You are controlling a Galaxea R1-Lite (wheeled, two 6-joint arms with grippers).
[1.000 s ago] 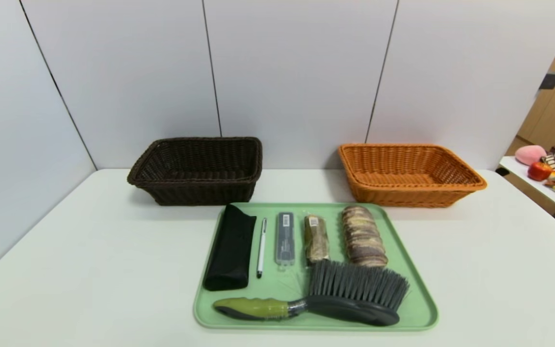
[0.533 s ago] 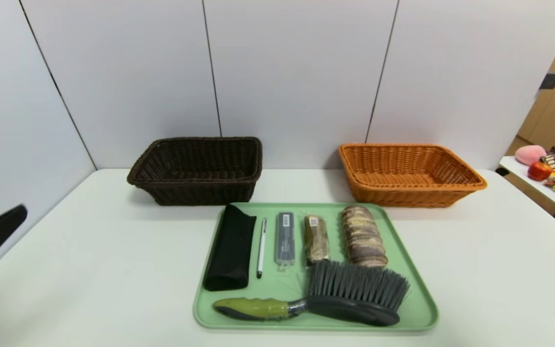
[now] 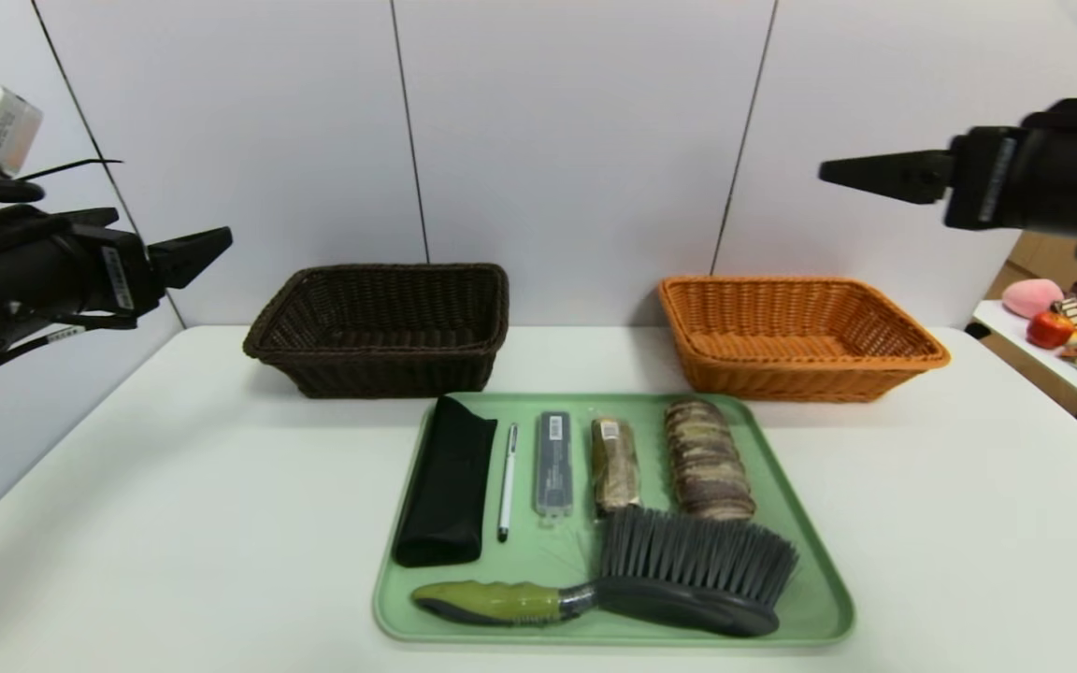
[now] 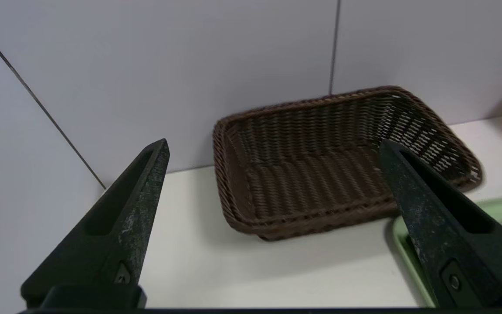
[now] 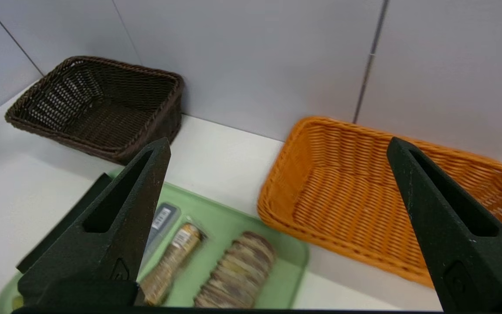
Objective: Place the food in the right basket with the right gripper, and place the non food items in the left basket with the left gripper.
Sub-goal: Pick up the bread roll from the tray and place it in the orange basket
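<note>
A green tray (image 3: 810, 561) holds a black case (image 3: 445, 481), a white pen (image 3: 507, 479), a grey clear box (image 3: 553, 463), a small wrapped snack (image 3: 613, 463), a wrapped row of biscuits (image 3: 707, 458) and a green-handled brush (image 3: 651, 579). The dark brown basket (image 3: 380, 327) stands back left and the orange basket (image 3: 796, 336) back right; both are empty. My left gripper (image 3: 207, 248) is open, high at the far left. My right gripper (image 3: 861, 173) is open, high above the orange basket. In the right wrist view the biscuits (image 5: 238, 270) and snack (image 5: 170, 261) lie below my open jaws.
A side table (image 3: 1053, 365) at the far right carries an apple, a banana and packets. Grey wall panels stand close behind the baskets. The white table (image 3: 174, 486) extends left and right of the tray.
Both arms have risen into the head view: the left from the lower left edge to high left, the right to high right. The tray's things have not moved.
</note>
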